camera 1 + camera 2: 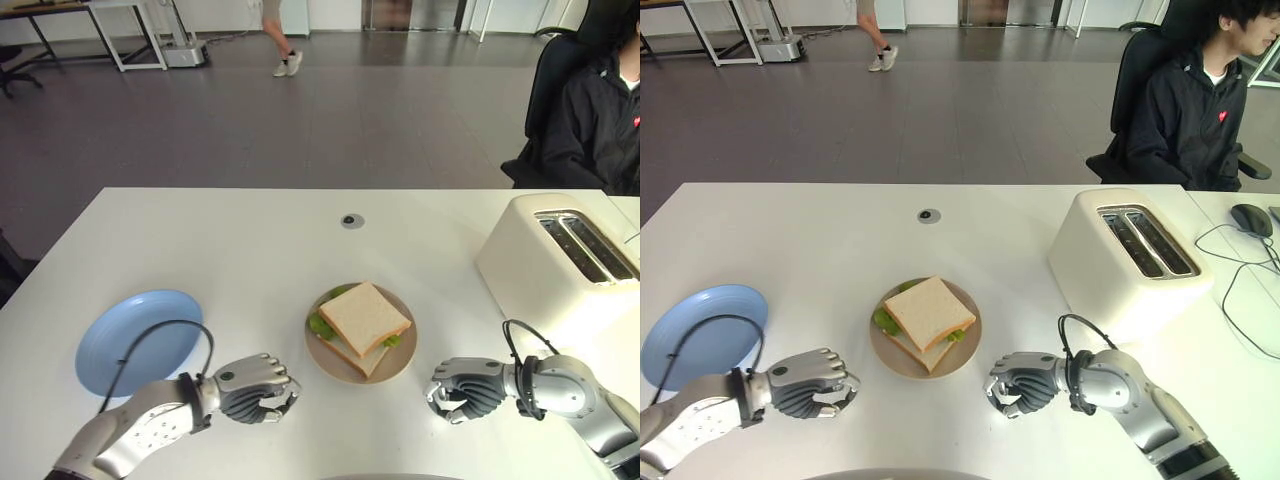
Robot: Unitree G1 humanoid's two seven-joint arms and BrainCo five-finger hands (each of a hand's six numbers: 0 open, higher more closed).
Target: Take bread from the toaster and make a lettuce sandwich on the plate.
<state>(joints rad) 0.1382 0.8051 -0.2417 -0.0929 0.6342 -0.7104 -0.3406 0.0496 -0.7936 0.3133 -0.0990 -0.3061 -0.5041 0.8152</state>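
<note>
Here sandwich (364,318) lies between left hand (255,388) and right hand (468,388), both curled, seemingly empty.

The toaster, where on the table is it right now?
In the right eye view, the white toaster stands on the robot's right side of the table, right of the tan plate holding the sandwich and just beyond the right hand.

Left hand (252,388): fingers (276,398) curled into a loose fist, holding nothing, knuckles up, tips directed inward toward the right hand (470,388). Left forearm (130,438) enters from the lower left corner and angles up and inward.

Right hand: fingers (448,397) curled likewise, holding nothing, tips directed toward the left hand. Right forearm (590,400) enters from the lower right.

A black cable (210,350) loops above each wrist. Both hands sit level, well apart.
</note>
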